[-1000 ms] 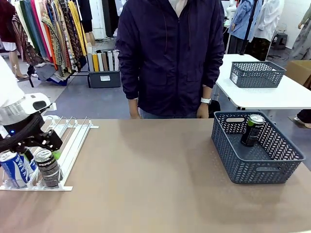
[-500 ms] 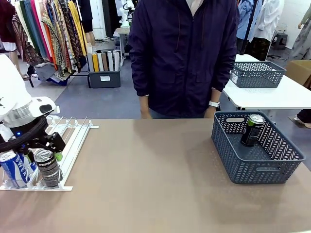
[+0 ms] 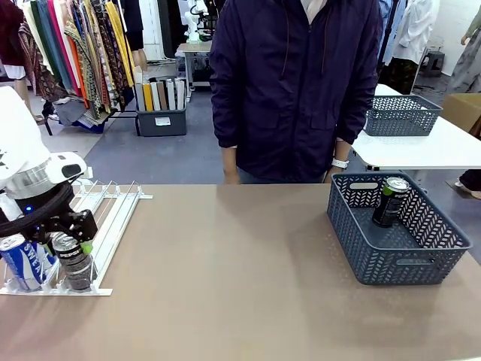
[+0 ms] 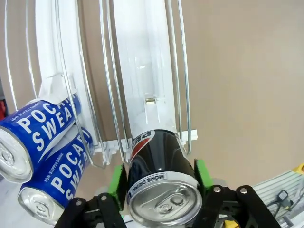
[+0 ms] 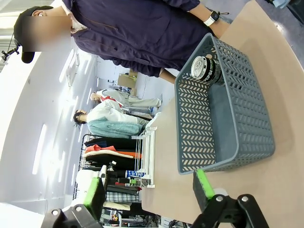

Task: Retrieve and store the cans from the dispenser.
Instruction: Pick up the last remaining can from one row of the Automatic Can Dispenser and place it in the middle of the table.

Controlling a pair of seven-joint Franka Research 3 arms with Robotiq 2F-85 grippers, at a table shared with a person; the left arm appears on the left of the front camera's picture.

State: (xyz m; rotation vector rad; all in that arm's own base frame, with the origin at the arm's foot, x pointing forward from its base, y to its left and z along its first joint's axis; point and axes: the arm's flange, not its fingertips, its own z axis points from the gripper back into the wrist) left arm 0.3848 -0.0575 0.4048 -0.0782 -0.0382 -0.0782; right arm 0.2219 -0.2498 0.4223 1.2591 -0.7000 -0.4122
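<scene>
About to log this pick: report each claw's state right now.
Left claw: closed on the dark can.
Right claw: open, holding nothing.

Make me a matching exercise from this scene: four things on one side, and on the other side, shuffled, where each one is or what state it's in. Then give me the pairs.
1. black cylindrical cola can with a silver top
2. two blue cylindrical cans with white lettering
3. dark cylindrical can with green marks
4. right pincer

A. open, nothing between its pads
B. between the green pads of the left pincer, in the flat white wire-rail dispenser
C. standing in the dark grey lattice plastic basket
D. in the dispenser, beside the left pincer

Pairs: 1-B, 2-D, 3-C, 4-A
</scene>
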